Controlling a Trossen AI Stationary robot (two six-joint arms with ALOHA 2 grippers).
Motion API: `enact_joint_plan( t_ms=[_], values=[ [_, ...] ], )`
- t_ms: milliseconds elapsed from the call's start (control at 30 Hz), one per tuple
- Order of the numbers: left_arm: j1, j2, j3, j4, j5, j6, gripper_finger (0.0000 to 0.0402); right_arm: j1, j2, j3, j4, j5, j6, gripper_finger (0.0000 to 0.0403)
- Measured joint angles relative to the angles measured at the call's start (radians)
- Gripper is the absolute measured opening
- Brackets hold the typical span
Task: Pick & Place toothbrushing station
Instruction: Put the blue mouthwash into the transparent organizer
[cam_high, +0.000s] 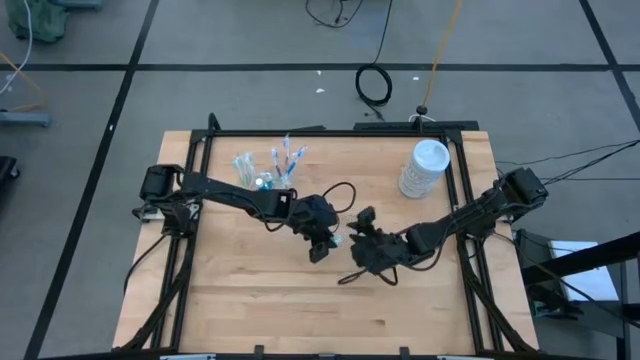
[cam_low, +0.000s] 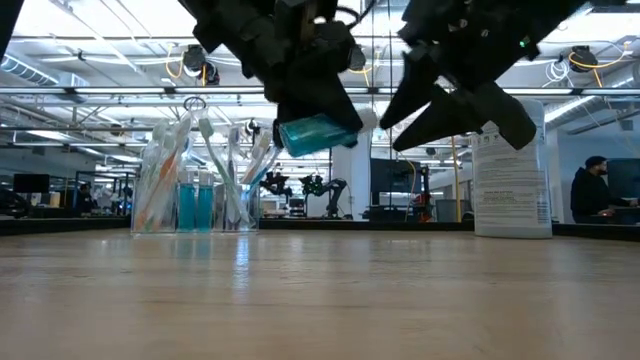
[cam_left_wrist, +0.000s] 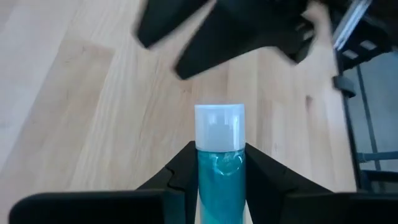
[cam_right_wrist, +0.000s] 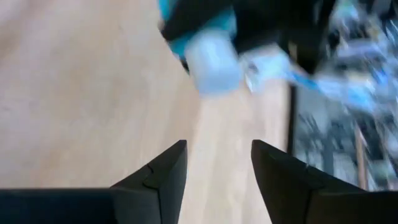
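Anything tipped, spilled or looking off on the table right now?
Nothing stands out. The left gripper holds a teal tube in the air at mid-table, cap on and nothing leaking. The right gripper is open, facing it. The clear cup with toothbrushes and the white container stand upright.

The wooden table (cam_high: 260, 300) carries a clear cup (cam_low: 195, 205) of toothbrushes (cam_high: 290, 155) and a white container (cam_high: 424, 168).

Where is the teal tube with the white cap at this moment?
The teal tube is clamped in the left gripper, lifted above mid-table, with the open right gripper just beside it.
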Motion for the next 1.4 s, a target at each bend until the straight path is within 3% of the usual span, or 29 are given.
enact_joint_plan(
  t_ms=[100,300,433,600,733,800,967,1033,1167,1267,1400],
  values=[
    [0.0,-0.031,0.0,-0.01,-0.007,0.015,0.0099,0.029,0.0,-0.002,-0.046,0.107,0.167,0.0176],
    [-0.005,-0.117,0.0,0.053,-0.143,0.06,0.0101,0.011,0.0,-0.024,0.151,0.11,0.438,0.017],
    [-0.024,-0.166,0.0,0.122,-0.219,0.117,0.0101,-0.035,-0.004,-0.06,0.291,0.108,0.335,0.0175],
    [-0.044,-0.248,0.0,0.102,-0.266,0.173,0.0101,-0.084,-0.058,-0.062,0.346,0.109,0.175,0.0182],
    [-0.051,-0.339,0.0,0.073,-0.301,0.226,0.0102,-0.108,-0.13,-0.062,0.486,0.101,0.078,0.0178],
    [-0.057,-0.38,0.0,0.069,-0.326,0.271,0.0102,-0.124,-0.157,-0.089,0.622,0.003,0.073,0.0173],
    [-0.071,-0.419,0.0,0.071,-0.394,0.376,0.0102,-0.205,-0.16,-0.243,0.975,-0.43,0.099,0.0165],
    [-0.078,-0.409,-0.003,0.082,-0.397,0.407,0.0102,-0.24,-0.138,-0.29,1.138,-0.54,0.148,0.0165],
    [-0.091,-0.363,-0.033,0.195,-0.393,0.446,0.0102,-0.282,-0.129,-0.361,1.381,-0.571,0.327,0.0165],
    [-0.087,-0.32,-0.037,0.301,-0.393,0.474,0.0102,-0.295,-0.13,-0.363,1.379,-0.589,0.421,0.0166],
    [-0.082,-0.27,-0.037,0.429,-0.371,0.484,0.0102,-0.297,-0.129,-0.365,1.392,-0.72,0.419,0.0174]
  ],
)
